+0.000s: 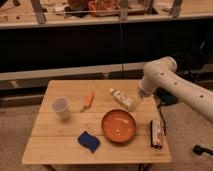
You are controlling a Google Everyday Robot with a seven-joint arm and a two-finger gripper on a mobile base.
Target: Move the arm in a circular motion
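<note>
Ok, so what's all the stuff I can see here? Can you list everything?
table: one, light wood, middle of the view
cup: one, whitish, left side of the table
stick-shaped thing: one, orange, just right of the cup
bowl: one, orange, centre-right of the table
sponge or cloth: one, blue, front of the table, left of the bowl
packet: one, red and white, right edge of the table
bench: one, pale, behind the table, cluttered on top
arm: one, white with dark dots, reaching in from the right
gripper: one, pale yellowish, at the arm's tip, over the table behind the bowl
</note>
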